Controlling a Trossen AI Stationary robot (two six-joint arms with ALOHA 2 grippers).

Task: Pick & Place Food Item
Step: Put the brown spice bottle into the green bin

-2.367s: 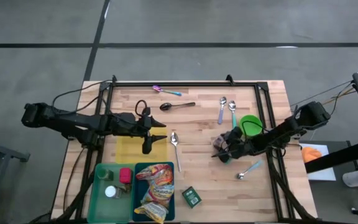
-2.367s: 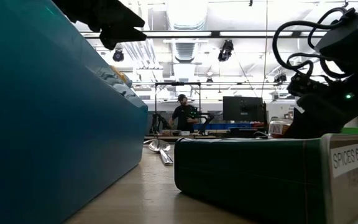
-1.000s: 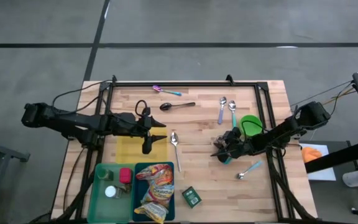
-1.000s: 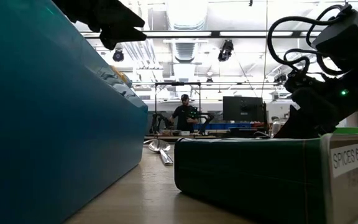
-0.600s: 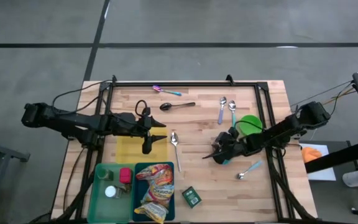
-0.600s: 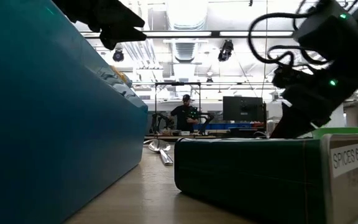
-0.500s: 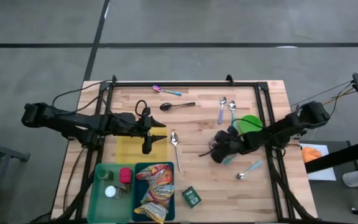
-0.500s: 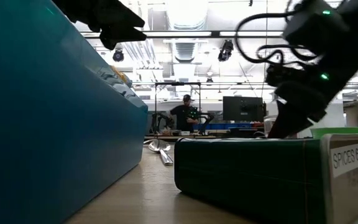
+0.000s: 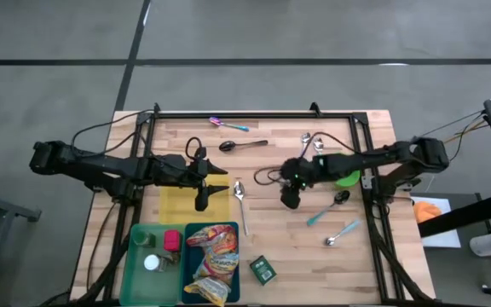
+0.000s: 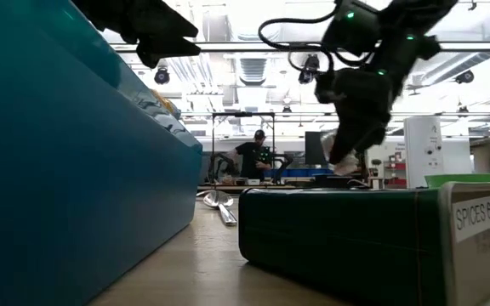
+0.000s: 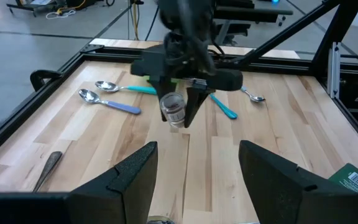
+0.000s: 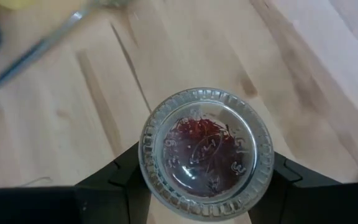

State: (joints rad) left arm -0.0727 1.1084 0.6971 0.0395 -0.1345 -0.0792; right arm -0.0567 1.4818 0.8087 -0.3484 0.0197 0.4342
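The right arm reaches in low from the right edge, stretched almost flat across the table [image 9: 331, 247], its wrist bent so the right gripper [image 9: 290, 198] points down near the table's middle. Its fingers are clamped on a small glass spice jar [image 11: 173, 111] with red threads inside, lifted clear of the wood. The left arm lies stretched from the left side, the left gripper [image 9: 201, 200] hanging over a yellow mat [image 9: 177, 205], fingers [image 11: 133, 180] parted and holding nothing.
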